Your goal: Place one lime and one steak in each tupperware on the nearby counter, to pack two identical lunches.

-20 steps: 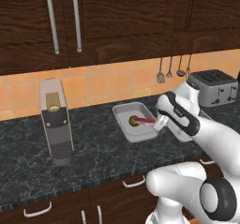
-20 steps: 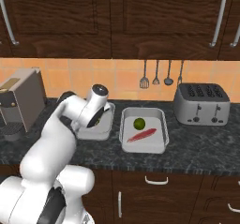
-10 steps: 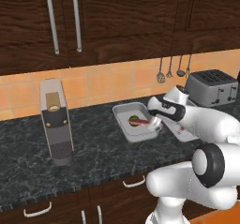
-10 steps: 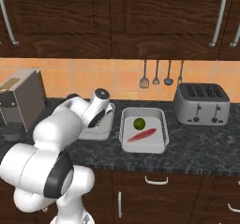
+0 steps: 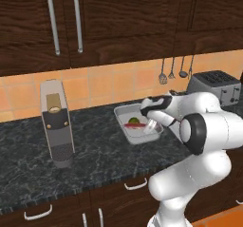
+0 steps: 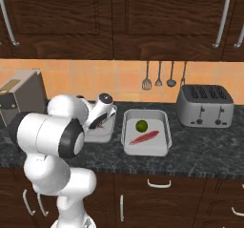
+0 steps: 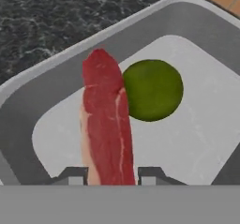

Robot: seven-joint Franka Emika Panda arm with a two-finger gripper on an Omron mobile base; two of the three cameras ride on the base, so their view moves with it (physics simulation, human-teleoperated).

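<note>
My gripper point(image 7: 110, 177) hangs low over the left tupperware point(image 7: 56, 68), its two tips close on either side of a red steak point(image 7: 107, 124). This steak is held above the tray floor, touching a lime point(image 7: 152, 89). In the left base view the same tupperware point(image 5: 122, 113) has the lime point(image 5: 133, 120) in it and the steak point(image 5: 134, 126) over it, with the gripper point(image 5: 151, 125) at its right end. The right base view has the gripper point(image 6: 97, 123) over the left tupperware point(image 6: 97, 137), which the arm partly hides. The right tupperware point(image 6: 164, 127) holds a lime point(image 6: 141, 125) and a steak point(image 6: 144, 137). Both stand on the counter point(image 6: 200, 146).
A silver toaster point(image 6: 205, 105) stands right of the trays, and a tall coffee machine point(image 5: 57, 121) stands at the left. Utensils point(image 6: 159, 77) hang on the tiled wall behind. Dark cabinets point(image 5: 95, 22) hang above the counter.
The arm's elbow has swung forward and to the side while the hand stayed over the left tray. The steak is still held over the tray floor beside the lime.
</note>
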